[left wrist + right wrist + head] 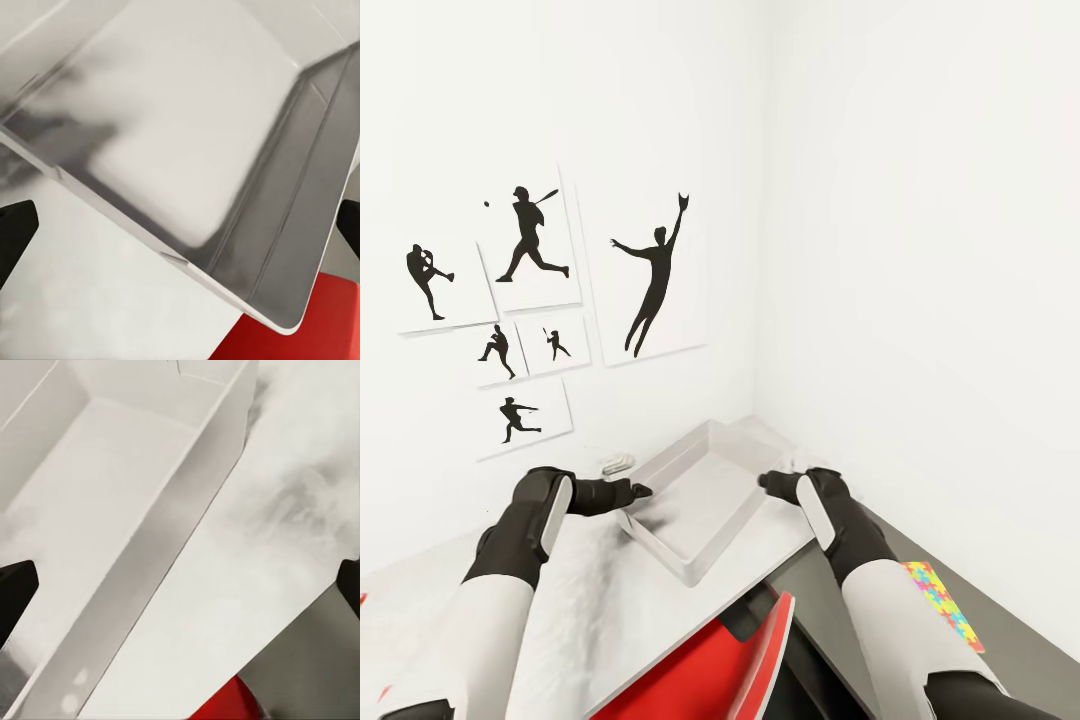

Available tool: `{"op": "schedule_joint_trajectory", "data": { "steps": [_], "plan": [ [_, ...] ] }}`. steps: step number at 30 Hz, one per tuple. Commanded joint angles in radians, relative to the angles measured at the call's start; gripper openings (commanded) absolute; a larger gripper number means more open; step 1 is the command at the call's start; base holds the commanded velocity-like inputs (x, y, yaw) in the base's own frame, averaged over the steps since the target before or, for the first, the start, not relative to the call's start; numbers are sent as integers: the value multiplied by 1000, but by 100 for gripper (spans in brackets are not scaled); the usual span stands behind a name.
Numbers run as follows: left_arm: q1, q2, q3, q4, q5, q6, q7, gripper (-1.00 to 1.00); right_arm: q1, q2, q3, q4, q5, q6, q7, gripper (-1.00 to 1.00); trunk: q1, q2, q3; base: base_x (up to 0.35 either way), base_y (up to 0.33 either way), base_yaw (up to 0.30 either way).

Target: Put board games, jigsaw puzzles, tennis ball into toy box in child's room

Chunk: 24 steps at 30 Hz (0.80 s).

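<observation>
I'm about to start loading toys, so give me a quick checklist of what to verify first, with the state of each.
1. Toy box empty and open on top: ok, both wrist views show a bare inside.
2. Left gripper free: ok, its fingers stand apart at the box's rim, holding nothing.
3. Right gripper free: ok, open beside the box's other side.
4. A toy in sight: ok, one jigsaw puzzle lies flat on the table by the right arm.
5. Board games and tennis ball located: cannot tell.
6. Red object below the box identified: cannot tell.
</observation>
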Motion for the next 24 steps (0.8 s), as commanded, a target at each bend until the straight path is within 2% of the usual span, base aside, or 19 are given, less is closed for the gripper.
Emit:
{"op": "schedule_joint_trajectory", "data": {
  "steps": [1,6,10,19,22,24],
  "plan": [
    [-1,-2,4,0,1,6,-1,100,0,1,-2,0,-21,3,-7,100,0,-1,-1,0,0,0],
    [-1,-4,5,10,2,5,1,100,0,1,6,0,-35,2,-7,100,0,-1,-1,0,0,0],
    [-1,-4,6,19,3,4,1,100,0,1,38,1,-39,-2,-6,100,0,-1,-1,0,0,0],
    [0,-4,9,32,2,-11,1,100,3,1,71,30,-53,-57,0,100,0,-1,-1,0,0,0],
    [0,-3,10,59,3,-14,1,100,4,1,116,33,-55,-72,4,100,0,-1,-1,0,0,0],
    [0,-3,10,82,4,-16,1,100,4,1,155,34,-81,-78,5,100,0,-1,-1,0,0,0]
  ]
}}
